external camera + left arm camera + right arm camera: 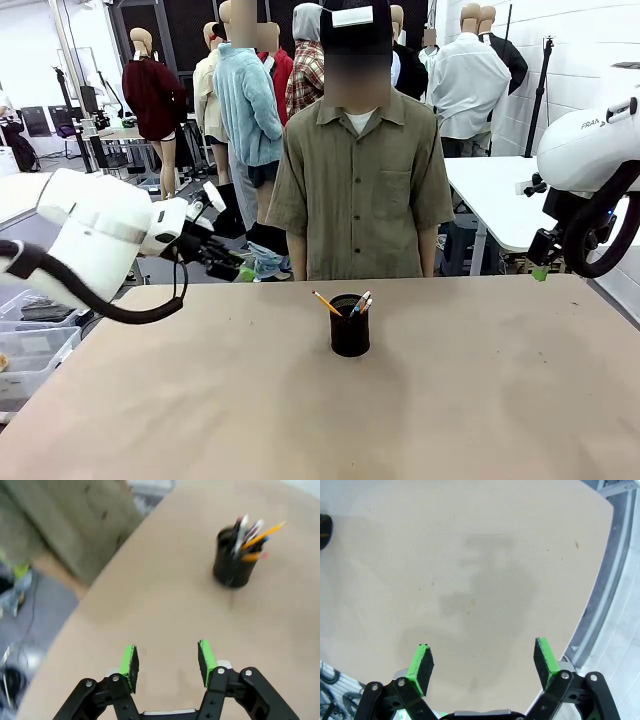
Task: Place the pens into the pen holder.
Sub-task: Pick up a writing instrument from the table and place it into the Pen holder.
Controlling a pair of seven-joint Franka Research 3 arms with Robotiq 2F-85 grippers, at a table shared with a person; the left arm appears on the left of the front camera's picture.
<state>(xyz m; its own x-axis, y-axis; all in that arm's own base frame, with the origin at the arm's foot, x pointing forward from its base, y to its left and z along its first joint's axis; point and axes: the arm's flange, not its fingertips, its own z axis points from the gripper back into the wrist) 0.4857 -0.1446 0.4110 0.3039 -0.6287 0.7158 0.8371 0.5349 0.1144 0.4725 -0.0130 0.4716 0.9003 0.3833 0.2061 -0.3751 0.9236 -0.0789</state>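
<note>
- Since the pens are already being held upright in the pen holder at centre frame, nothing is being left on the surface.
- Both tools, left tool and right tool, are being kept released and empty at lower frame, apparently for clearance.

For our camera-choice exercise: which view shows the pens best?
Left wrist view: the pens stand up from the holder, large, colours distinguishable despite blur. In the front view they are tiny tips above the rim. The right wrist view catches just a dark sliver at its left edge, probably the holder.
</note>
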